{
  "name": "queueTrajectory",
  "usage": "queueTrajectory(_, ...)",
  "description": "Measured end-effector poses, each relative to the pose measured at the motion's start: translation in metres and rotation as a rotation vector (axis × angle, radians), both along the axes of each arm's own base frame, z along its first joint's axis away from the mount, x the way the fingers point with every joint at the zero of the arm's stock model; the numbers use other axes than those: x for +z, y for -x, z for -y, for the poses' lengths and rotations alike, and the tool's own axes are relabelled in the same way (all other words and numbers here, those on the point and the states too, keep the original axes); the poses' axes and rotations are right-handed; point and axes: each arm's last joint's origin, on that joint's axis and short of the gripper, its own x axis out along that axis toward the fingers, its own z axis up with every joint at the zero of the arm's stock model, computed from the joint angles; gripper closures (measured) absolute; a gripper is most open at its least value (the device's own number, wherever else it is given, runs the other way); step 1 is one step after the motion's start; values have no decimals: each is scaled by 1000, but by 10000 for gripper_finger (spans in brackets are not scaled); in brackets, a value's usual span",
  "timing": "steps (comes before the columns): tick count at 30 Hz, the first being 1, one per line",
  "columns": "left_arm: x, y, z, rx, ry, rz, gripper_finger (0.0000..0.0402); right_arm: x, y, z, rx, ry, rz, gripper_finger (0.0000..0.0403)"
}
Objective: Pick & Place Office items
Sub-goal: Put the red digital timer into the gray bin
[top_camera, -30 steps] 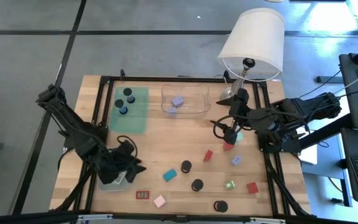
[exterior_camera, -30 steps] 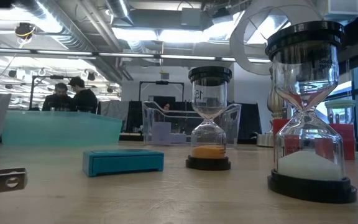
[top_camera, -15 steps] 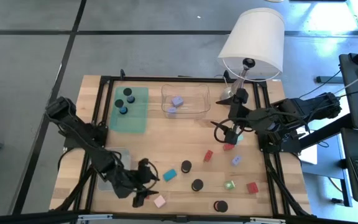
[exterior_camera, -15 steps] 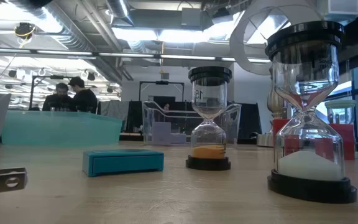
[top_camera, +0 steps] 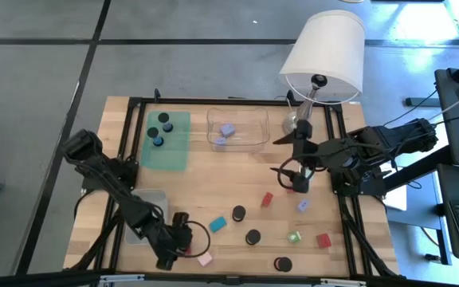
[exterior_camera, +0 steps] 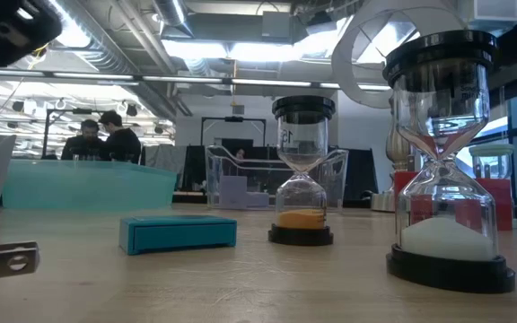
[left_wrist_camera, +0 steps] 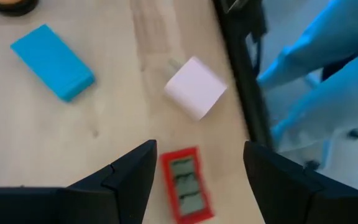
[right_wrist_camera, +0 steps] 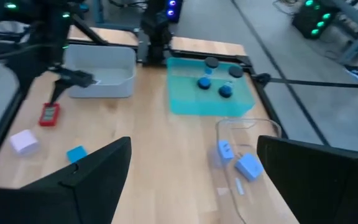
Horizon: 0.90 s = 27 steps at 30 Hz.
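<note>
My left gripper (left_wrist_camera: 199, 149) stands open low over the table's near left part (top_camera: 183, 244). A flat red labelled rectangle (left_wrist_camera: 185, 186) lies on the wood between its fingers, untouched. Beside it lie a pale pink block (left_wrist_camera: 194, 87) and a teal block (left_wrist_camera: 53, 61). My right gripper (right_wrist_camera: 192, 146) hangs open and high over the table's right part (top_camera: 296, 180), nothing between its fingers. Black-capped hourglasses (top_camera: 253, 237), red (top_camera: 267, 198), lilac (top_camera: 302, 206) and green (top_camera: 295, 237) pieces are scattered on the near right of the table.
A grey tray (top_camera: 146, 209) stands at the near left. A green mat (top_camera: 174, 147) at the far left bears two hourglasses. A clear tray (top_camera: 249, 137) at the far middle holds lilac blocks. A white-shaded lamp (top_camera: 325, 48) stands at the far right corner. People sit in the room beyond.
My left gripper has gone from over the grey tray toward the table's near edge and right, sinking and rolling about its own line, and now stands over the red rectangle. My right gripper has turned a little in place. Nothing on the table has moved.
</note>
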Motion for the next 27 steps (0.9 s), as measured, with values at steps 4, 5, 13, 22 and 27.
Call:
queueTrajectory(4,4,5,-11,-63,-96,-31,164,0,0,-1,31,-19,-8,52)
queueTrajectory(5,4,7,-14,-97,-127,-45,164,0,0,-1,33,-21,-8,52)
queueTrajectory(13,10,64,-20,-338,-575,106,164,0,0,-1,32,-22,-9,52)
queueTrajectory(22,18,86,-22,-276,-934,358,165,0,0,-1,26,-32,-7,52)
queueTrajectory(27,19,90,-16,-240,-857,387,165,0,0,-1,25,-34,-6,52)
